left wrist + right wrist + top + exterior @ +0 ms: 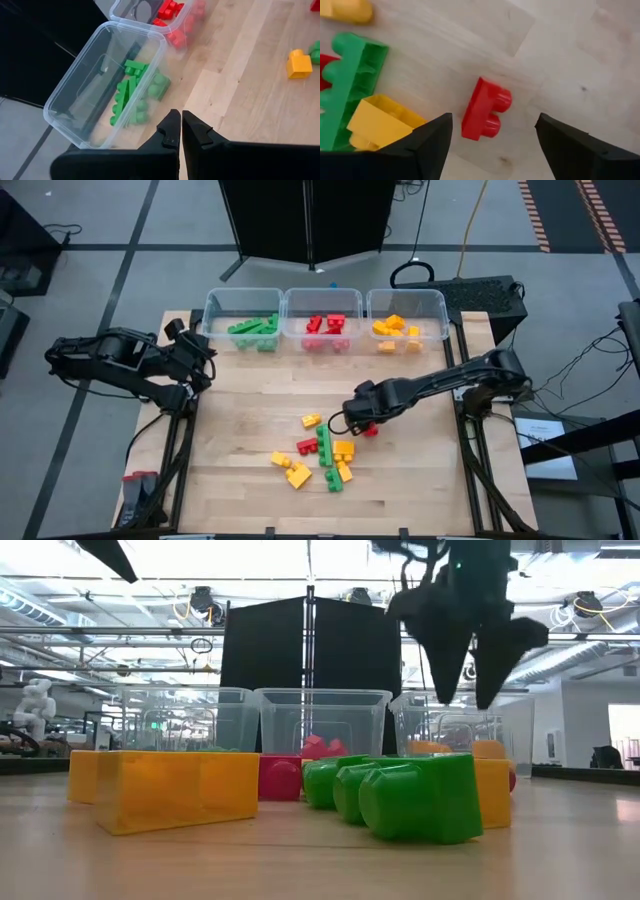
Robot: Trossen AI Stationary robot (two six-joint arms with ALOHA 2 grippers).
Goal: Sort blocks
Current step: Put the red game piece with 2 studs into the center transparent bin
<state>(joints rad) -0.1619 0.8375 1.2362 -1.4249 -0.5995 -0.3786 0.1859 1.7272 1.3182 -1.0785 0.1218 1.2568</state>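
Note:
Loose red, green and yellow blocks (324, 448) lie in a cluster on the wooden table's middle. A two-stud red block (485, 114) lies on its side apart from them, toward the right (371, 430). My right gripper (494, 116) hovers open above it, one finger on either side, clear of the table in the low view (470, 690). My left gripper (181, 125) is shut and waits near the table's left edge (205, 365), beside the bin of green blocks (131, 90).
Three clear bins stand in a row at the far edge: green blocks in the left one (215, 302), red in the middle one (297, 300), yellow in the right one (438, 302). Bare wood lies between bins and cluster. A green block (350, 85) and a yellow block (382, 122) lie close to my right gripper.

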